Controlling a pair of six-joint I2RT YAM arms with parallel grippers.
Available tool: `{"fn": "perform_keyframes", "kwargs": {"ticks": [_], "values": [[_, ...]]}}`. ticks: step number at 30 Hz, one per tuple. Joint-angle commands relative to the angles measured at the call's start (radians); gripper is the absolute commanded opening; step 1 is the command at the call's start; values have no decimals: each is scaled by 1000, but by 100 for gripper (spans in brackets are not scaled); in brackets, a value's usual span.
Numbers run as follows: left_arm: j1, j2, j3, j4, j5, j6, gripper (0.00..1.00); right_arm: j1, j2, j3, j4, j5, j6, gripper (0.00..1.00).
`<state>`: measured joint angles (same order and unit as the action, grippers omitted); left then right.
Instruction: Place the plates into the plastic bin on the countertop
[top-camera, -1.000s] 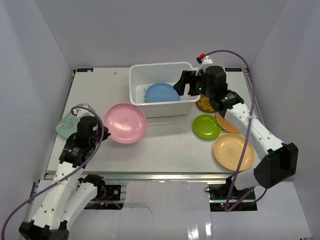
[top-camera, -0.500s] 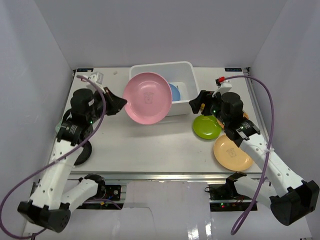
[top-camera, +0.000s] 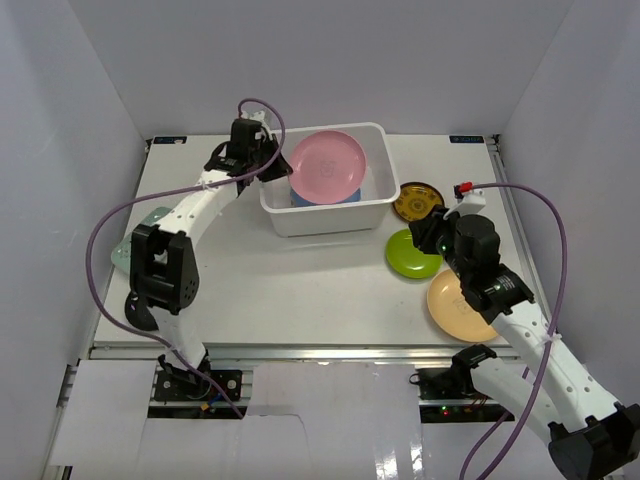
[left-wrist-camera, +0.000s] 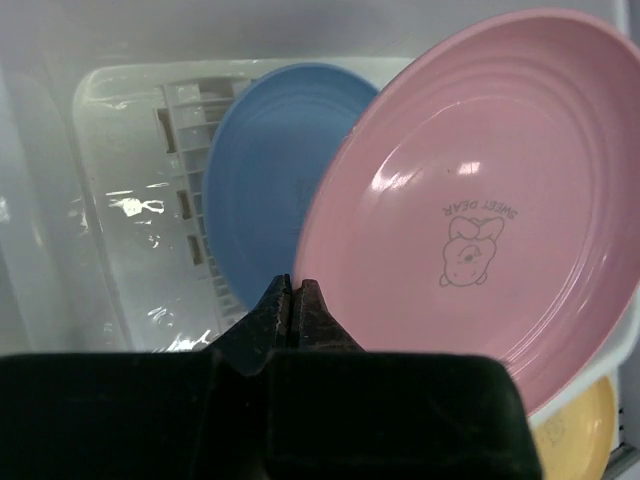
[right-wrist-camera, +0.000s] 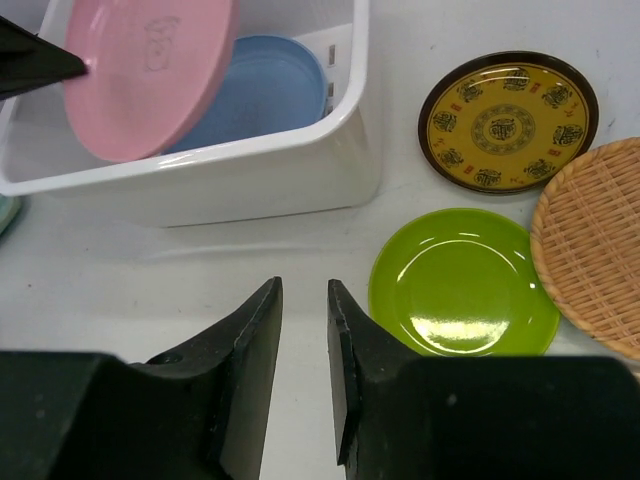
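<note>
Holding the pink plate (left-wrist-camera: 470, 210) tilted over the blue plate (left-wrist-camera: 260, 200) inside the plastic bin (top-camera: 325, 216), my left gripper (left-wrist-camera: 293, 300) clamped on its rim, right gripper (right-wrist-camera: 303, 292) empty, jaws barely apart, near the lime green plate (right-wrist-camera: 460, 285).

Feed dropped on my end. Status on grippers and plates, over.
Left gripper shut on pink plate, tilted over the blue plate in the bin. Right gripper empty, jaws narrowly apart, near green plate. Nothing in the way.
</note>
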<state>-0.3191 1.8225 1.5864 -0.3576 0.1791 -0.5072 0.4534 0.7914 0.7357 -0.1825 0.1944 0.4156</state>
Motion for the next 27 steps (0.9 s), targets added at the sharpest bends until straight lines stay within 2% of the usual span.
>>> {"fn": "perform_keyframes", "kwargs": {"ticks": [1, 4, 5, 8, 9, 11, 12, 13, 18, 20, 21, 25, 27], "values": [[-29, 24, 113, -41, -21, 44, 0, -2, -29, -7, 0, 39, -12, 32], [-41, 60, 130, -64, -41, 68, 3, -4, -21, -2, -26, 97, -23, 34], [-43, 66, 130, -72, -47, 79, 16, -4, -17, -7, -31, 117, -32, 34], [-44, 83, 127, -89, -70, 91, 42, -7, 22, -13, -49, 227, -46, 35], [-44, 84, 124, -89, -69, 96, 64, -12, 41, -15, -54, 249, -43, 35], [-44, 80, 136, -99, -53, 105, 82, -18, 52, -28, -51, 247, -23, 37], [-44, 74, 147, -103, -43, 113, 93, -22, 63, -32, -46, 238, -11, 39], [-44, 64, 164, -103, -12, 111, 98, -24, 71, -38, -34, 234, -11, 40], [-51, -84, 207, -46, 82, 98, 98, -42, 149, -61, -2, 126, 6, 42], [-57, -153, 183, -3, 102, 96, 98, -44, 163, -88, 38, 80, 6, 47], [-61, -236, 158, 15, 103, 95, 98, -44, 173, -125, 52, 41, 6, 49], [-70, -455, -50, 86, 125, 52, 98, -42, 187, -188, 78, -38, 25, 55], [-104, -576, -240, 115, 154, 7, 98, -42, 160, -200, 86, -13, 38, 57]]}}
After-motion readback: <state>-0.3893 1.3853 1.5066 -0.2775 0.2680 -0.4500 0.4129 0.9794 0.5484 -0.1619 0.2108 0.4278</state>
